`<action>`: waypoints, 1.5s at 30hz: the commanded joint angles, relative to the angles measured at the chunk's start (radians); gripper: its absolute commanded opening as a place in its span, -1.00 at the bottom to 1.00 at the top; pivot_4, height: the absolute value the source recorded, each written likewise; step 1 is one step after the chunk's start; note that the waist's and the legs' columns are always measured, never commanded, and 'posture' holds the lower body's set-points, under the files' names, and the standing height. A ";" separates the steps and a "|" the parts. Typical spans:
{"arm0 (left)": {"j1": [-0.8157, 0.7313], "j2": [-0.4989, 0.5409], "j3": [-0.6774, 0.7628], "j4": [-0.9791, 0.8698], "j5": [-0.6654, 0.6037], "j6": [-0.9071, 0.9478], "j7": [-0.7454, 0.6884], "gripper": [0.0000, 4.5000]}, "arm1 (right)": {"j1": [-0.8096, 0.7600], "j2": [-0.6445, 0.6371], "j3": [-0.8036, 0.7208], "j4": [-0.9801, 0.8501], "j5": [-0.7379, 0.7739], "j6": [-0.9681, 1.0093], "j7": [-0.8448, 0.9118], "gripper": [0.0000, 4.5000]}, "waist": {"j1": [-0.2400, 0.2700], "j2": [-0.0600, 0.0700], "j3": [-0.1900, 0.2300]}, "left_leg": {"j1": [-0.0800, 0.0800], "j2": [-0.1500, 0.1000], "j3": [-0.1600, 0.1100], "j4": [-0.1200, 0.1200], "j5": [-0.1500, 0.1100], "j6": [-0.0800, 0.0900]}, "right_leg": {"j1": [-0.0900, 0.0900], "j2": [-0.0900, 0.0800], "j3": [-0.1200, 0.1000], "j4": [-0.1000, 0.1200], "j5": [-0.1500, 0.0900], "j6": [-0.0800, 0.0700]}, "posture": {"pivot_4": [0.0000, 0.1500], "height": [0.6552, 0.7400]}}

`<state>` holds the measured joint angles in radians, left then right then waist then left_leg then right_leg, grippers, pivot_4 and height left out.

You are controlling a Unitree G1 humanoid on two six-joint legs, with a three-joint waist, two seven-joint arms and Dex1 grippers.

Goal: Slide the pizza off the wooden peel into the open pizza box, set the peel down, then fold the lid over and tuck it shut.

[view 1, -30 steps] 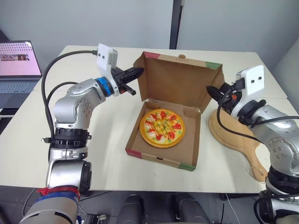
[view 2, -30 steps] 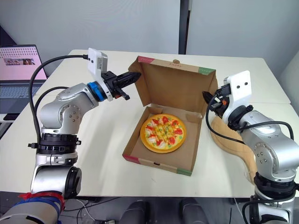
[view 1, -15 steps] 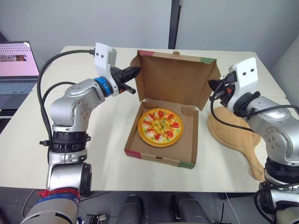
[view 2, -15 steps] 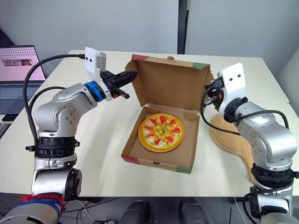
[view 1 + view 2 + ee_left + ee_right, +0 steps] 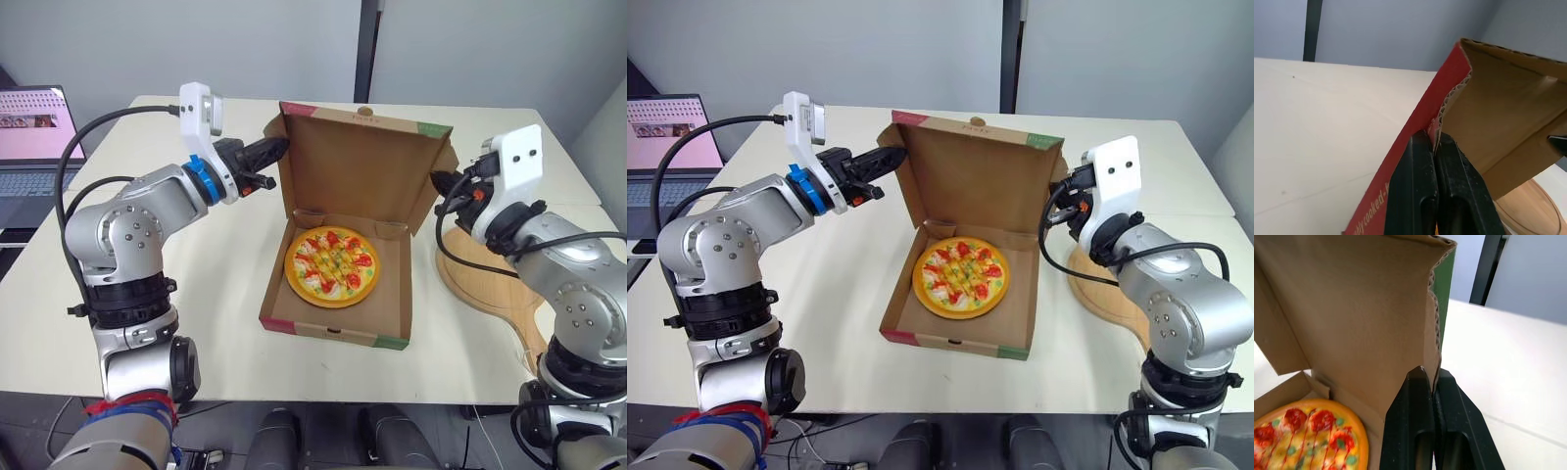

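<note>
Plainly left tool (image 5: pixel 1434 138), right tool (image 5: pixel 1432 375) pinch lid (image 5: pixel 362 166) edges (peel (image 5: pixel 485 291) half hidden).

Looks like an office or lab room: plain grey partition walls (image 5: pixel 245 49) joined by a dark post (image 5: pixel 367 49), pale worktables (image 5: pixel 225 294) set edge to edge, an open laptop (image 5: pixel 34 137) with a lit screen on a side desk at left.
</note>
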<state>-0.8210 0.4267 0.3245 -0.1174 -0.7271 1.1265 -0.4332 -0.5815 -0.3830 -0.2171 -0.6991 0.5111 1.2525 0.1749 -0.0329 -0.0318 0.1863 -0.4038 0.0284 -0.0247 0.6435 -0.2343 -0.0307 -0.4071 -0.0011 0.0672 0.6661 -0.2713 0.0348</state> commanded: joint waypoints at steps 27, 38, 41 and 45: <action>0.374 0.011 0.175 -0.441 -0.402 0.157 0.229 -1.00 | 0.250 0.292 0.002 -0.347 0.076 0.221 -0.077 -0.98 | -0.009 0.000 -0.002 | 0.003 0.000 0.000 -0.001 0.000 0.000 | 0.001 0.001 0.001 0.000 -0.001 0.002 | 1.00 0.78; 0.553 0.075 0.154 -0.487 -0.460 0.056 0.270 -1.00 | 0.383 0.304 0.047 -0.348 0.104 0.125 -0.121 -0.90 | -0.018 0.000 -0.002 | 0.004 0.000 0.000 0.000 0.000 0.000 | 0.002 0.002 0.002 0.000 -0.002 0.003 | 1.00 0.78; 0.566 0.093 0.142 -0.479 -0.448 0.024 0.269 -1.00 | 0.410 0.295 0.018 -0.348 0.138 0.115 -0.103 -0.56 | -0.017 0.000 -0.002 | 0.004 0.000 0.001 -0.001 0.000 0.000 | 0.002 0.002 0.002 -0.001 -0.002 0.003 | 1.00 0.78; 0.587 0.117 0.122 -0.477 -0.435 -0.020 0.259 -1.00 | 0.482 0.192 -0.082 -0.348 0.253 0.127 -0.020 0.02 | -0.013 0.000 -0.002 | 0.003 0.000 0.001 -0.001 0.000 0.000 | 0.002 0.001 0.002 -0.002 -0.002 0.003 | 1.00 0.78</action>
<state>-0.2432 0.5262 0.4571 -0.5814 -1.1665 1.1316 -0.1685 -0.1203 -0.1477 -0.2427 -1.0199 0.6924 1.3851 0.1069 -0.0461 -0.0315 0.1840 -0.4008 0.0288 -0.0238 0.6424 -0.2343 -0.0308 -0.4055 -0.0001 0.0690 0.6642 -0.2731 0.0375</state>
